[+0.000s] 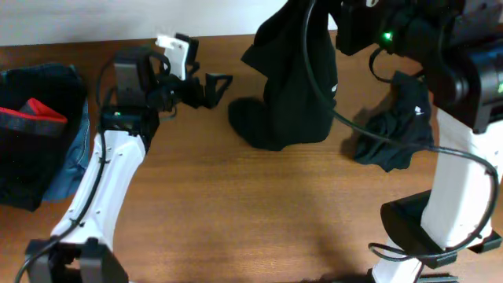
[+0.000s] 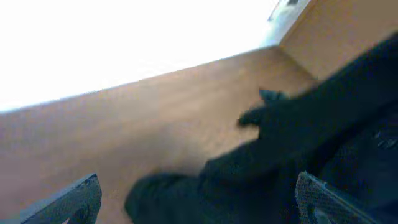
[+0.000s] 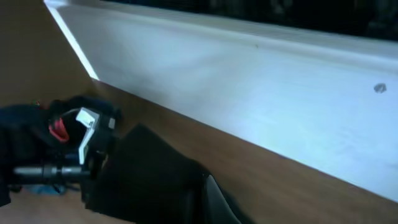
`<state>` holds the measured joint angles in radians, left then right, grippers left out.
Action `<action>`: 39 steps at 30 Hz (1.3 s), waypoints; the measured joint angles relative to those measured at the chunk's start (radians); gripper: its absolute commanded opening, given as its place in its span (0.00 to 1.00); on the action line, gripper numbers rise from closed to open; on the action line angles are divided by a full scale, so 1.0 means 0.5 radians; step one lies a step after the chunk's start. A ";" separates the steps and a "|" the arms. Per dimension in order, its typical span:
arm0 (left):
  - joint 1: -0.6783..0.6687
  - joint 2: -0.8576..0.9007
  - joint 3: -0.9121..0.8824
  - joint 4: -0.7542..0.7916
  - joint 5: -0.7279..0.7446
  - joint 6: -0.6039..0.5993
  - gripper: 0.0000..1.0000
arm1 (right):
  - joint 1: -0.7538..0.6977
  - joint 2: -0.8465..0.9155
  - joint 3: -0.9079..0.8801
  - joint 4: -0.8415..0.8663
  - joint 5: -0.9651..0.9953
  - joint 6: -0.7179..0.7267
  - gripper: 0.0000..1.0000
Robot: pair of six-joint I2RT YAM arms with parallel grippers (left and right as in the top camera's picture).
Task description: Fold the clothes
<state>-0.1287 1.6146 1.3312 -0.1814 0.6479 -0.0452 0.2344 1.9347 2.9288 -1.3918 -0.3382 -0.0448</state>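
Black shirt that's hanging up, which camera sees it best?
The overhead view. There the black shirt shows almost whole, hanging with its bottom end above the table. The left wrist view shows a blurry dark part of it; the right wrist view shows only a dark fold.

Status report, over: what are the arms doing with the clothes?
Left jaws open beside shirt. Right jaws shut, holding shirt up, bottom off table. Nothing in the way.
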 measured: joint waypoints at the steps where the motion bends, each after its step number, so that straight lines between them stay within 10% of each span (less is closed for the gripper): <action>1: 0.000 -0.021 0.024 0.001 0.007 -0.001 0.99 | 0.000 -0.014 0.000 -0.001 -0.007 0.000 0.04; 23: 0.246 -0.220 0.121 -0.080 0.047 -0.009 0.99 | 0.000 -0.210 0.031 0.275 0.216 0.185 0.04; 39: 0.642 -0.397 0.121 -0.116 0.052 -0.009 0.99 | 0.021 -0.143 -0.040 0.481 0.430 -0.406 0.04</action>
<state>0.1925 1.4162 1.3914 -0.2394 0.6739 -0.0498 0.2451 1.8629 2.9086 -1.1515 -0.1234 -0.2478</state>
